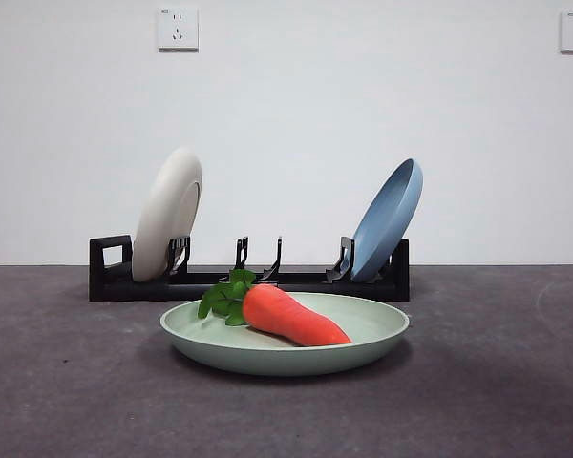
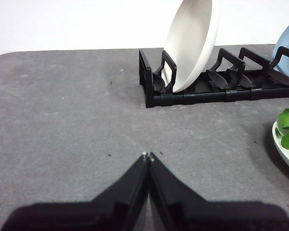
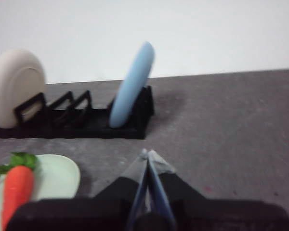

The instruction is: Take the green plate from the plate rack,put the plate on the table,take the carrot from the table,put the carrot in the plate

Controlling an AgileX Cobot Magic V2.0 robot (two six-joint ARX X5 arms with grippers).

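Observation:
The green plate (image 1: pixel 285 336) lies flat on the table (image 1: pixel 497 382) in front of the plate rack (image 1: pixel 248 277). The carrot (image 1: pixel 291 315) lies in the plate, leaves toward the left. The plate's edge and the leaves also show in the left wrist view (image 2: pixel 286 144); the plate (image 3: pixel 58 175) and carrot (image 3: pixel 17 192) show in the right wrist view. My left gripper (image 2: pixel 148 156) is shut and empty over bare table, left of the plate. My right gripper (image 3: pixel 148 154) is shut and empty, to the right of the plate. Neither gripper shows in the front view.
A cream-white plate (image 1: pixel 167 215) stands in the rack's left slots and a blue plate (image 1: pixel 387 219) leans in its right end. The middle slots (image 1: pixel 258 258) hold nothing. A white wall with two sockets stands behind.

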